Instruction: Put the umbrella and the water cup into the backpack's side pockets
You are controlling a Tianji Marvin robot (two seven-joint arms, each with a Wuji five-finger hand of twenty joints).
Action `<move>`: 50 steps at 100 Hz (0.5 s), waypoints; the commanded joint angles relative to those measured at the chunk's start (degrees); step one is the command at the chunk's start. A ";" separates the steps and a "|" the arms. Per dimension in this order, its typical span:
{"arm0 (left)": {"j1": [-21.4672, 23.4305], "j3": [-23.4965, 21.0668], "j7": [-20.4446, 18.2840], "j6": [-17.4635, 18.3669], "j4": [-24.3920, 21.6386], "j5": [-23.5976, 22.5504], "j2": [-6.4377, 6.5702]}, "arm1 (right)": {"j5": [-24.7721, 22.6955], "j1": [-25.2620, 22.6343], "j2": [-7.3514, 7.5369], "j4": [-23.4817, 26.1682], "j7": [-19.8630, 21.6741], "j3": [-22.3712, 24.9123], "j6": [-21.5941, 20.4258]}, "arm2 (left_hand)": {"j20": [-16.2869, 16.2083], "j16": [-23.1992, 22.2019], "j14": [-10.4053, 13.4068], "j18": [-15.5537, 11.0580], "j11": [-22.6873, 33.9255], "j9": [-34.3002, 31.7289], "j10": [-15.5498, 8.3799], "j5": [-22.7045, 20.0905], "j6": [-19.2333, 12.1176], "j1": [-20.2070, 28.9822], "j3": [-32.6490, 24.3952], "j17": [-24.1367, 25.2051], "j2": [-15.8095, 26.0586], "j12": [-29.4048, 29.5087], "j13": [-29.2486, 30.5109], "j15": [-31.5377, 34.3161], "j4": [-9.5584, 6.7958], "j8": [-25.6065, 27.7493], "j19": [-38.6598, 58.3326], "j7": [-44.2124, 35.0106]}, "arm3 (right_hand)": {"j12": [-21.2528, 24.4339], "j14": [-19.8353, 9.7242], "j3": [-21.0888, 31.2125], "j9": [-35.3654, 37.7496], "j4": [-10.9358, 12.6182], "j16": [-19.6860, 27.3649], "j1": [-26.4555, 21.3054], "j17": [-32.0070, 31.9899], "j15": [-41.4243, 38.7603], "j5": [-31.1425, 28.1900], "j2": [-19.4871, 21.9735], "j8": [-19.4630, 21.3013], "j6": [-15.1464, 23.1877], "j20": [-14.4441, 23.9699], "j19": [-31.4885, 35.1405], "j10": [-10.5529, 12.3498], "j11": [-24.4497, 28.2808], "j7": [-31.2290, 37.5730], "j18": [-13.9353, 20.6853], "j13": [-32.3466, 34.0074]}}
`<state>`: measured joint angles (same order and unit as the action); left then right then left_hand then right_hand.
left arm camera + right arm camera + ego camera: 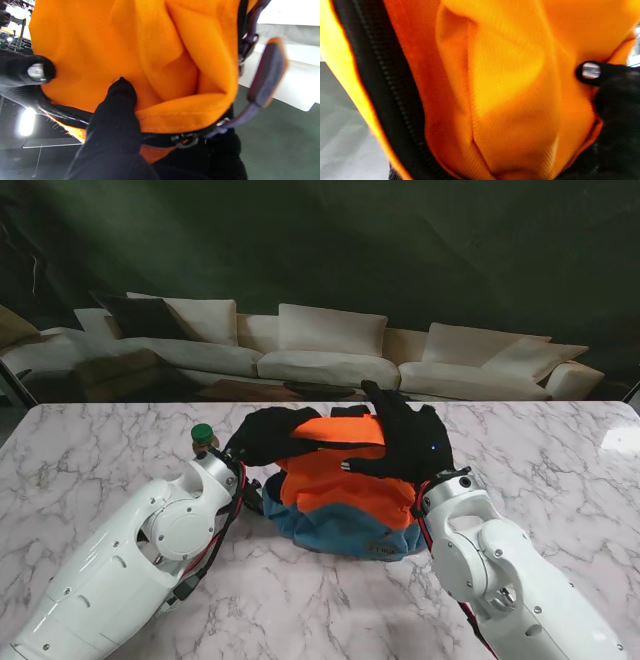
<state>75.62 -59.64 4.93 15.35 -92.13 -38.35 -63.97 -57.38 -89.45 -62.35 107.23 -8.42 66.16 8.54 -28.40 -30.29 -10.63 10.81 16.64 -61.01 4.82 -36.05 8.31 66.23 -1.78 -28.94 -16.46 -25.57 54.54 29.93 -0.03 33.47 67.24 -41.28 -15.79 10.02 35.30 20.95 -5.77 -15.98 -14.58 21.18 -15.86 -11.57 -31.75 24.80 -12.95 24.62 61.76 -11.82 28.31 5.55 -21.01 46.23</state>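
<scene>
Stand view: backpack [340,480] on the marble bench [110,440], both gloved hands laid over it, probably to steady it. Left hand [275,435] and right hand [405,442]: fingers pressed into orange fabric; grip cannot be told. Green-capped cup [203,438] stands just left; umbrella unseen.

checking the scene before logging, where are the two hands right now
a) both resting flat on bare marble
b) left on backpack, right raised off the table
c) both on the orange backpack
c: in the stand view the left hand and right hand both lie on the orange backpack, and both wrist views are filled with its fabric.
</scene>
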 commanded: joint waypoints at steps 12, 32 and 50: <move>0.66 0.36 -1.13 0.73 -0.25 -0.16 0.07 | 1.14 1.58 -1.07 -2.53 -0.18 -1.30 1.81 | 0.24 -0.80 1.61 -2.96 0.24 -2.07 -3.13 -1.09 -4.99 4.56 -2.30 -0.06 0.76 -0.91 1.49 2.61 -1.76 0.90 1.77 -1.65 | -6.53 -4.77 -4.11 12.44 1.55 -10.11 -12.17 10.82 -16.22 -8.06 -2.51 6.40 1.61 3.42 15.96 4.85 16.13 12.40 6.50 15.28; 0.75 0.43 -1.88 0.65 -0.43 0.34 0.16 | 4.48 2.27 -1.70 -4.89 -2.56 -1.64 1.03 | 0.64 -0.49 1.21 -2.21 -0.56 0.24 -2.62 0.20 -4.36 3.85 -1.38 1.74 1.43 -0.90 -0.39 1.18 -1.34 0.41 0.25 0.37 | -9.48 -7.50 12.88 44.68 -5.89 -16.69 -24.35 25.40 -37.95 -32.05 -2.37 -4.15 22.52 2.30 30.38 11.14 21.24 50.13 8.04 29.14; 1.23 -0.33 -3.56 1.39 -0.94 2.06 0.36 | 2.88 2.22 -1.63 -6.71 -5.32 -0.93 -1.77 | -0.74 0.37 -3.10 2.45 -1.89 18.69 3.95 4.55 -2.75 -10.27 2.87 13.84 10.80 8.37 -13.25 -6.93 0.50 -4.33 -9.28 20.69 | -13.36 -10.95 14.99 49.83 -7.49 -18.35 -27.23 29.68 -50.98 -36.16 0.15 -2.68 27.27 2.34 34.37 11.37 24.39 53.98 10.45 29.54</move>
<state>76.22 -59.83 3.82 16.11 -92.38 -37.57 -63.72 -53.11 -86.67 -64.16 101.67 -13.88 65.05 6.82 -28.83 -30.39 -12.35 11.78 17.91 -48.14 7.69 -33.95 8.38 59.68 -0.51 -19.07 -11.68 -19.30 45.24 26.08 -0.03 32.26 61.50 -27.60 -27.22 3.48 43.40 67.54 -14.02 -31.72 -34.17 49.17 -58.62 -44.18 -34.55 20.76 6.79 26.82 90.71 -2.09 48.14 55.87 -12.92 71.97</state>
